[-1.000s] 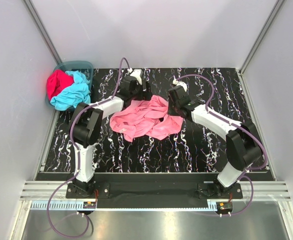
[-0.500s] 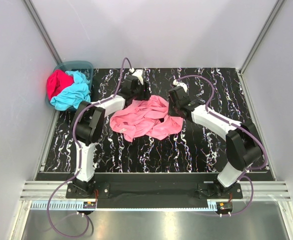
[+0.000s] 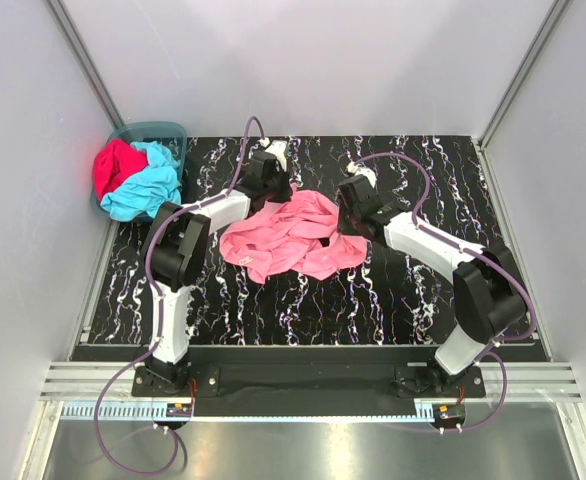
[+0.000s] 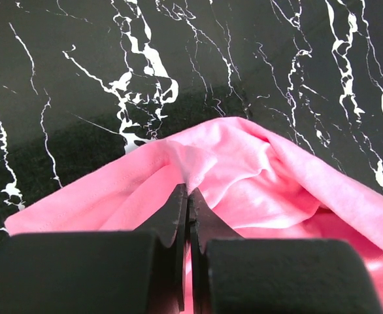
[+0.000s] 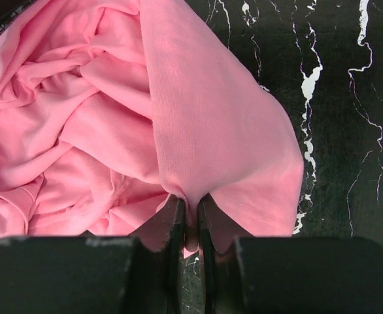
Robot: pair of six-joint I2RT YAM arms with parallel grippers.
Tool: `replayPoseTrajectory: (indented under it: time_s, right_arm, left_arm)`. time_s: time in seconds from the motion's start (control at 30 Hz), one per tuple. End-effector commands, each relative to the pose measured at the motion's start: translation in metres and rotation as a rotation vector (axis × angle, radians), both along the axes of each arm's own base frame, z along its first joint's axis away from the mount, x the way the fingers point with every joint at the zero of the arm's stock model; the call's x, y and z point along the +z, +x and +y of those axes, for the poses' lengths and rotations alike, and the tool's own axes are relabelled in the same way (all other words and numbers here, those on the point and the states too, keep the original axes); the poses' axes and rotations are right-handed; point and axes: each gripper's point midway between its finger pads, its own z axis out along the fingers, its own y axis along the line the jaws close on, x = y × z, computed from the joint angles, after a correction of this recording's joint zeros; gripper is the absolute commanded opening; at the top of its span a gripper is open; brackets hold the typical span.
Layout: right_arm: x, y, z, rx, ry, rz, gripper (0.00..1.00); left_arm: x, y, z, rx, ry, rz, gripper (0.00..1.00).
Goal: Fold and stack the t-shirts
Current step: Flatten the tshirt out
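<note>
The pink t-shirt [image 3: 288, 238] lies crumpled on the middle of the black marbled table [image 3: 373, 300]. My left gripper [image 3: 276, 193] is at its far left edge, shut on a pinch of pink fabric [image 4: 257, 176] between the fingertips [image 4: 189, 191]. My right gripper [image 3: 345, 222] is at the shirt's right side, shut on a fold of the same shirt [image 5: 198, 111], with cloth bunched between its jaws [image 5: 190, 203]. The turquoise t-shirt [image 3: 148, 185] and the red t-shirt [image 3: 116, 165] are heaped together at the far left.
The teal basket [image 3: 163, 128] stands at the table's far left corner, under the turquoise and red tees. Grey walls close in the left, back and right. The arm bases sit on a rail at the near edge.
My left gripper has closed from wide open onto the far edge of the pink shirt. The right gripper kept its hold and barely shifted.
</note>
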Motion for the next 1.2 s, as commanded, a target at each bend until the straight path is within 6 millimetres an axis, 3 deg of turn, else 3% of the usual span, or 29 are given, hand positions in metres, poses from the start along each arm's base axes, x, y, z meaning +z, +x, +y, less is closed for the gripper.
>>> replayPoseTrajectory:
  time_s: [0.0,0.23,0.37,0.7,1.0,1.17]
  right_arm:
    - [0.012,0.008,0.001,-0.013,0.040,-0.046,0.11]
    - [0.007,0.011,0.003,-0.008,0.054,-0.042,0.48]
    - [0.014,0.009,0.005,-0.008,0.076,-0.052,0.57]
    - [0.018,0.003,-0.001,-0.014,0.077,-0.061,0.54]
    - [0.037,0.006,-0.007,-0.034,0.052,-0.084,0.51]
    - [0.039,0.008,-0.008,-0.039,0.040,-0.087,0.38]
  left_arm:
    - [0.035,0.008,0.003,0.006,-0.003,-0.090,0.00]
    - [0.056,-0.001,0.020,0.028,0.037,-0.142,0.00]
    - [0.061,0.000,0.027,0.045,0.026,-0.153,0.00]
    - [0.060,-0.004,0.029,0.048,0.024,-0.153,0.00]
    - [0.061,-0.006,0.030,0.048,0.023,-0.153,0.00]
    - [0.064,-0.007,0.034,0.056,0.032,-0.162,0.00]
